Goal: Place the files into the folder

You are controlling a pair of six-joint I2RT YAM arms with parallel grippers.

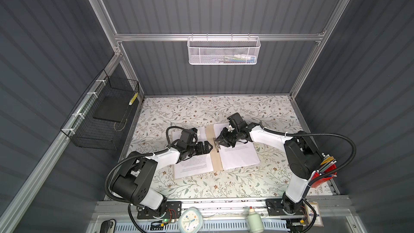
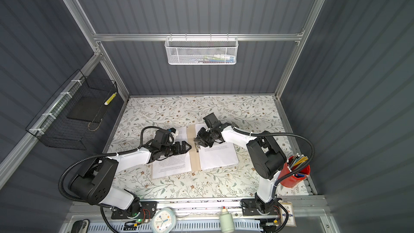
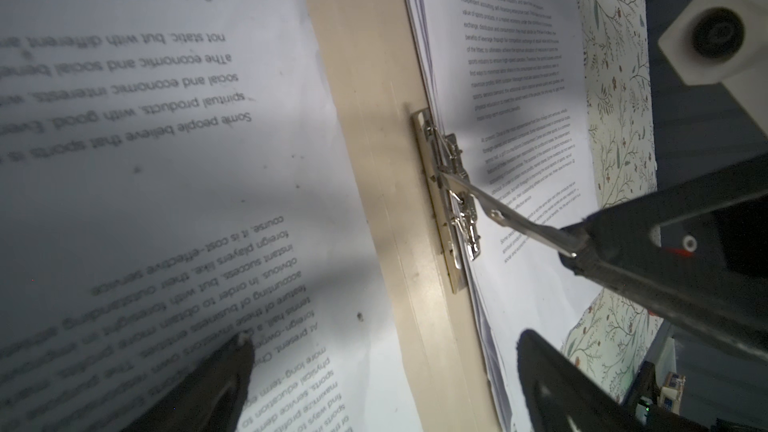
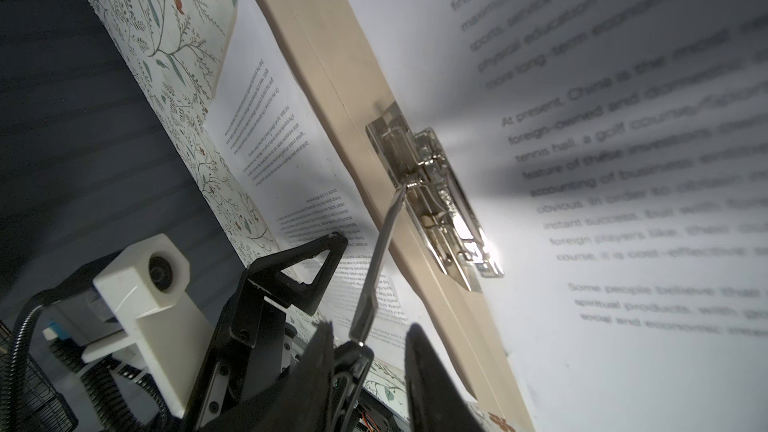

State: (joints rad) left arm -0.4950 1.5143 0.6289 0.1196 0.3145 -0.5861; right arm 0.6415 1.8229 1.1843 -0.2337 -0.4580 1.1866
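Toward the front of the floral surface point(image 1: 224, 187), the folder point(image 1: 215, 162) lies open and flat. Its tan spine shows between two spreads of the files point(image 2: 217, 156): a loose sheet point(image 1: 192, 164) on the left cover and a thicker stack point(image 1: 239, 158) on the right cover. These pages look light, thin and floppy, and probably slide easily over one another. A pinch in mid-page would likely crease them, so a free outer edge or corner seems the better place to take hold. The card cover looks stiffer but light, so it may shift if tugged.

Farther in, the left fingers point(image 3: 224, 371) are spread wide and hold nothing. One tip is low over the loose sheet, close beside the spine.

Just beyond, at mid-spine, sits the metal clip point(image 4: 432, 197), with the stack's inner edge tucked against it. Its thin lever point(image 4: 378, 251) slants up from the folder. The right fingers point(image 4: 422, 367) stand partly apart on either side of the lever's tip, and the right wrist view shows a gap on each side, so I judge it not yet pinched. The lever looks stiff, smooth and sprung, so a hold near its tip should give the most leverage, though it may slip out. Whether the clip presses on the stack I cannot tell.

Past the arms, the folder's far edge lies flat on the surface.
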